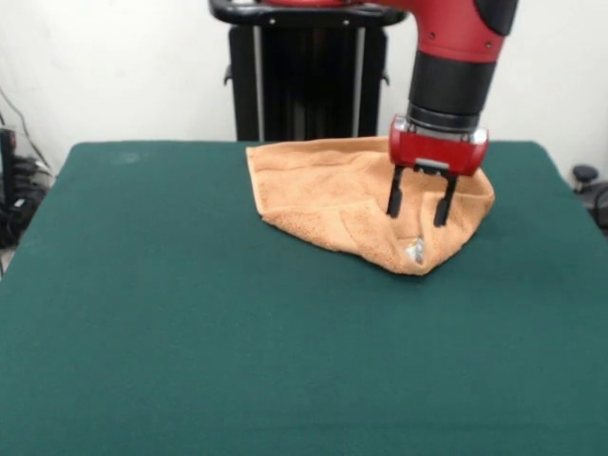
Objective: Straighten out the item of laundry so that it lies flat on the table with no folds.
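Observation:
The light-orange terry towel lies folded over on the far right part of the dark green table, with a rounded fold at its near right corner and a small white label showing there. My gripper hangs from the red and black arm just above the towel's right part. Its two black fingers point down, spread apart, with nothing between them. The towel's far edge runs close to the table's far side.
The robot's black pedestal stands behind the table's far edge. Cables and dark gear sit off the table's left side, and a dark object off its right side.

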You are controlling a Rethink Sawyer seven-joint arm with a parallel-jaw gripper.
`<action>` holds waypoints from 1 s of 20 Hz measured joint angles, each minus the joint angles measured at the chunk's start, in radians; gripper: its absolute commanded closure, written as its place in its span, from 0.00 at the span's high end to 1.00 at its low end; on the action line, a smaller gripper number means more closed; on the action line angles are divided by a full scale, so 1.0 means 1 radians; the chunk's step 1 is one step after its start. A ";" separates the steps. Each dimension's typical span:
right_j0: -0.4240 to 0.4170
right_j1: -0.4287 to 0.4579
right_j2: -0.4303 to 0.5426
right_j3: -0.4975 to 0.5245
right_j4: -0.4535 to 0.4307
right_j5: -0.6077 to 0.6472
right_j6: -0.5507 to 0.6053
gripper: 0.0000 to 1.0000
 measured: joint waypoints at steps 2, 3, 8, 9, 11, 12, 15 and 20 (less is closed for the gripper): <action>-0.003 -0.020 0.001 0.028 0.000 0.000 0.000 1.00; -0.003 -0.029 0.000 0.039 0.000 0.000 0.000 1.00; -0.001 -0.072 0.001 0.090 0.000 -0.004 0.000 1.00; 0.000 -0.074 0.001 0.094 0.000 -0.007 0.000 1.00; 0.002 -0.076 0.002 0.099 0.000 -0.016 0.000 1.00; 0.004 -0.076 0.002 0.101 0.000 -0.022 0.000 1.00; 0.011 -0.076 0.003 0.106 0.000 -0.050 0.000 1.00; 0.016 -0.067 0.025 0.111 0.001 -0.119 0.000 1.00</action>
